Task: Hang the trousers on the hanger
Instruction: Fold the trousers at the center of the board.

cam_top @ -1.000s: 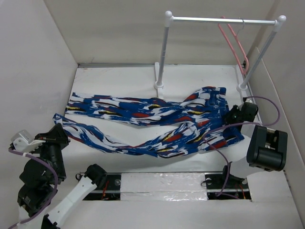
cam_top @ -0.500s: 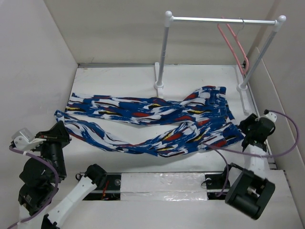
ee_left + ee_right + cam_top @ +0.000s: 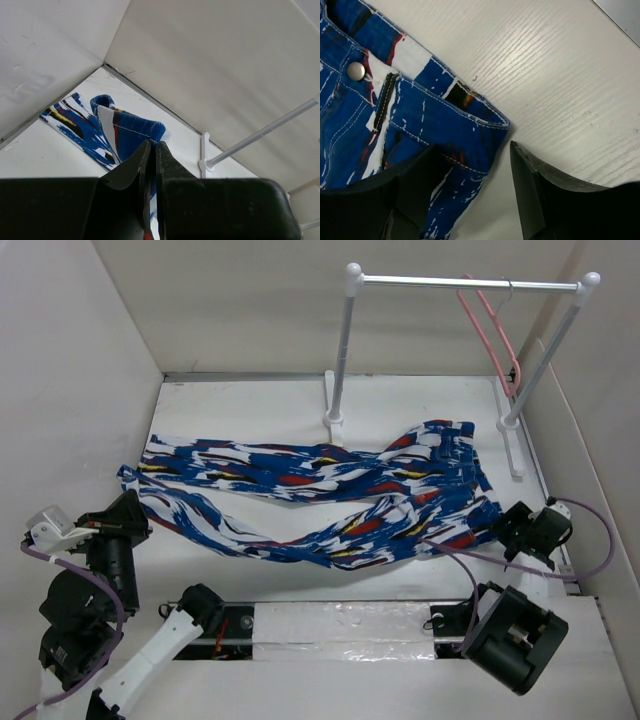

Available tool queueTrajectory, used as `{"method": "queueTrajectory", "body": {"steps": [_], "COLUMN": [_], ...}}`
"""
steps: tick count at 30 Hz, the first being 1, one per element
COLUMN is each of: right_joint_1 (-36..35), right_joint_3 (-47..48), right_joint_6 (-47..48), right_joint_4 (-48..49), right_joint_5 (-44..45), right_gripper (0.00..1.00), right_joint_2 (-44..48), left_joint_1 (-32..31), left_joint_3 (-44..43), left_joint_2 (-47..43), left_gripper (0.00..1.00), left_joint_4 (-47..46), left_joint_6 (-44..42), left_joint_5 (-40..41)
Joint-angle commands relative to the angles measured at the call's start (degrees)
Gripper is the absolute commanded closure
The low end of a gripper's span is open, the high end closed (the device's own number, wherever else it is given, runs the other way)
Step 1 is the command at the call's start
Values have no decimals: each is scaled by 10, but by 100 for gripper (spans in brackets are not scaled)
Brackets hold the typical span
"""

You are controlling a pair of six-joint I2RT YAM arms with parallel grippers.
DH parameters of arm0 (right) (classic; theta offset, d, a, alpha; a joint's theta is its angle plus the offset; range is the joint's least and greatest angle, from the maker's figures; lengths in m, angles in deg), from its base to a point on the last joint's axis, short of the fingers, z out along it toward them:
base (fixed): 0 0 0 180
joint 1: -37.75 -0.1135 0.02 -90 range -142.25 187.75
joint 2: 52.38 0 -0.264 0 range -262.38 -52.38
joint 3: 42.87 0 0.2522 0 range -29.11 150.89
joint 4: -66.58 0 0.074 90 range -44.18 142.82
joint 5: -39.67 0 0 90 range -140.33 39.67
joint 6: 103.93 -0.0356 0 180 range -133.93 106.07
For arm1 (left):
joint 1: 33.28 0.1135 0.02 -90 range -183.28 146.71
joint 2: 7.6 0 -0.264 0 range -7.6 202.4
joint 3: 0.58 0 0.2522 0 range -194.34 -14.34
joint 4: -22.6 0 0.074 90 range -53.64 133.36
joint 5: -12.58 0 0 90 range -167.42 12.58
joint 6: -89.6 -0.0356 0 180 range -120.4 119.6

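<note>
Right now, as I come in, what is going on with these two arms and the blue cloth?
The two arms are working on getting the trousers onto the hanger. The trousers lie spread across the table. The left arm's fingers are shut on the end of one leg. The right arm's fingers stand open on either side of a waistband corner, not gripping it. The hanger hangs untouched on the rack's rail at the back right.
</note>
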Motion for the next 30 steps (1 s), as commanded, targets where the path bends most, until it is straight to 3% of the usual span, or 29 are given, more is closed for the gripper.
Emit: {"method": "queueTrajectory", "body": {"steps": [1,4,8,10,12,15,17,22,25,30], "right_joint_1": [13,18,30,35,35,40,40,40,40,40], "right_joint_3": [-9,2,9,32,57,125,197,294,310,292], "right_joint_6": [-10,-17,-25,-10,2,21,43,70,62,61], "right_joint_4": [64,99,132,76,15,-127,-163,-251,-276,-269], "right_joint_5": [-36,-67,-130,-133,-95,4,64,113,160,141], "right_gripper": [36,50,100,100,100,100,100,100,100,100], "right_joint_2": [-55,-125,-149,-112,-6,160,208,124,157,189], "left_joint_1": [2,2,2,2,2,2,2,2,2,2], "left_joint_3": [0,3,4,2,2,-3,-8,-28,-32,-31], "left_joint_2": [2,2,5,7,10,8,12,16,13,16], "left_gripper": [100,100,100,100,100,100,100,100,100,100], "left_joint_4": [-32,-34,-36,-31,-32,-33,-32,-6,19,30], "left_joint_6": [-10,-9,-8,-4,0,1,-8,-14,-7,5], "left_joint_5": [1,8,14,17,12,7,13,40,65,70]}}
